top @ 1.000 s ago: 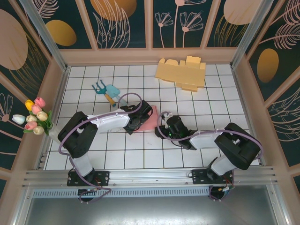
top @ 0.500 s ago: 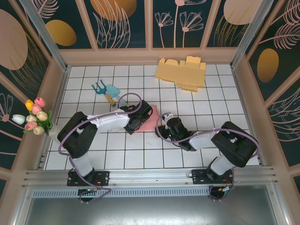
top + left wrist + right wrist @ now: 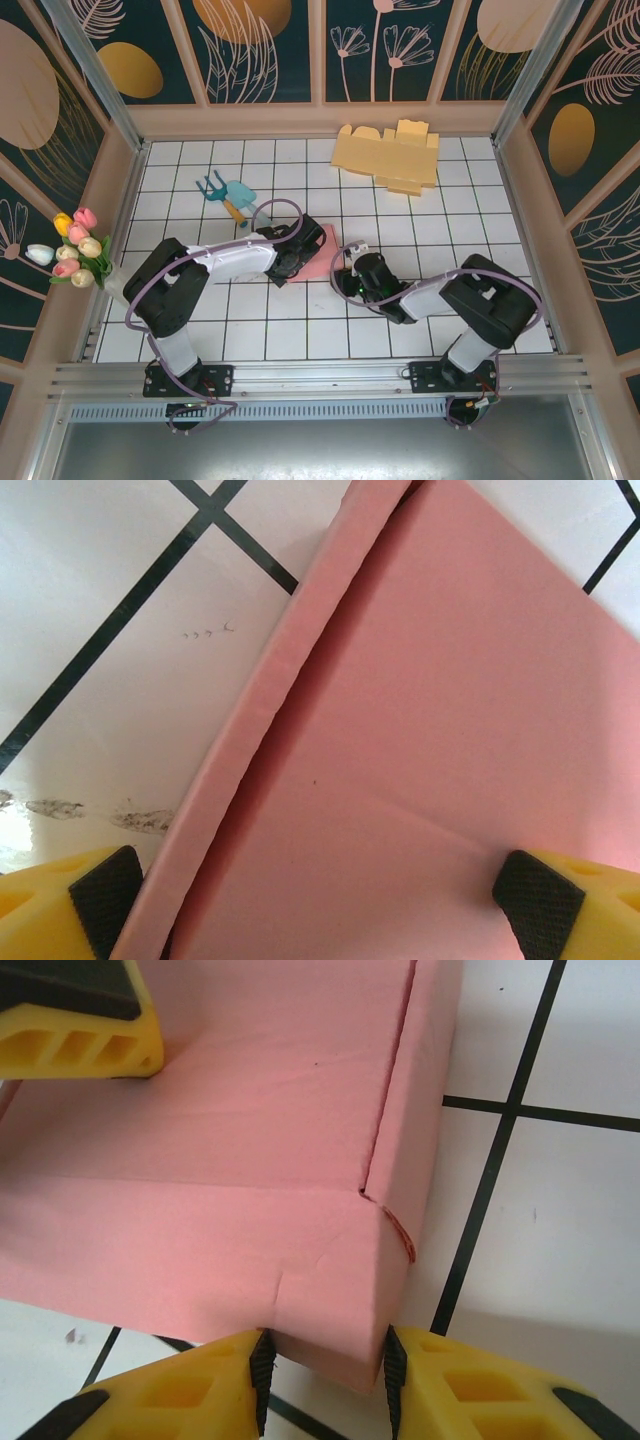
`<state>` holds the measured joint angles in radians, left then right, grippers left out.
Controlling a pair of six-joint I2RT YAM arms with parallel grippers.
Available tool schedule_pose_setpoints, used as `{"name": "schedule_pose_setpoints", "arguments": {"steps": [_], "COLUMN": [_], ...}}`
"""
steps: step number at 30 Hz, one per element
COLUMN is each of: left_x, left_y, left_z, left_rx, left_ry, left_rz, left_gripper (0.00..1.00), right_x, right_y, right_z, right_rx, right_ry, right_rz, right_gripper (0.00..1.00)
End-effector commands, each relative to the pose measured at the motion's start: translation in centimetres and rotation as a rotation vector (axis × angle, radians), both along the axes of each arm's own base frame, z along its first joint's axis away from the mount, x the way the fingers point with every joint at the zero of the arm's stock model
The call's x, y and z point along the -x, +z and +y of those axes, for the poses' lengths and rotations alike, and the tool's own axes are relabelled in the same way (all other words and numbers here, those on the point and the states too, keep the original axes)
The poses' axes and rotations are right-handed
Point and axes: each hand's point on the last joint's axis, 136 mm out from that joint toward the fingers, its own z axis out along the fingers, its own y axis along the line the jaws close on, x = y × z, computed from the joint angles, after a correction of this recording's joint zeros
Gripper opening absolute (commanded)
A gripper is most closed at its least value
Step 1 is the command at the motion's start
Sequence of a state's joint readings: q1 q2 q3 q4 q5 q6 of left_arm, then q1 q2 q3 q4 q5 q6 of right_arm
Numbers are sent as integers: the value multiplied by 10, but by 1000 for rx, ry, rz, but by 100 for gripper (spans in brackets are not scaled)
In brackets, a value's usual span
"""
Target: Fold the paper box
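The pink paper box lies partly folded in the middle of the tiled table, between my two grippers. My left gripper stands open over its left part. In the left wrist view its pads spread wide across the flat pink panel, beside a raised side wall. My right gripper is part open around the box's near right corner. In the right wrist view that corner sits between the right gripper's pads, not yet pinched. A left finger shows at the top left there.
A flat yellow cardboard cutout lies at the back of the table. Teal garden tools rest at the back left. A bunch of tulips stands by the left wall. Panel walls enclose the table on three sides.
My right arm's forearm and elbow have swung a little left, with the gripper staying on the box corner. The left arm and the box have not visibly moved.
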<state>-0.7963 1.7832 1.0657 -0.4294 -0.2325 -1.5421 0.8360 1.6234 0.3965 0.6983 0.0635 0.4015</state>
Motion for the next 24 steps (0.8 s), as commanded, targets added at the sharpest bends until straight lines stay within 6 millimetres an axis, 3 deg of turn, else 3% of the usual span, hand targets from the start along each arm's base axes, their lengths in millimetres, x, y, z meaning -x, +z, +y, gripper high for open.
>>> {"name": "schedule_pose_setpoints", "arguments": {"steps": [1, 13, 24], "left_x": [61, 66, 64], "left_y": [-64, -69, -78], "left_z": [36, 64, 64], "left_rx": [-151, -214, -220], "left_ry": [-58, -32, -18], "left_rz": [288, 302, 325], "left_gripper": [95, 95, 95], "right_x": [-5, -13, 1], "right_y": [-17, -11, 22], "right_z": [-10, -12, -7], "right_rx": [47, 30, -68], "right_ry": [-50, -96, -72], "right_rz": [3, 5, 24], "right_gripper": [38, 45, 46]}}
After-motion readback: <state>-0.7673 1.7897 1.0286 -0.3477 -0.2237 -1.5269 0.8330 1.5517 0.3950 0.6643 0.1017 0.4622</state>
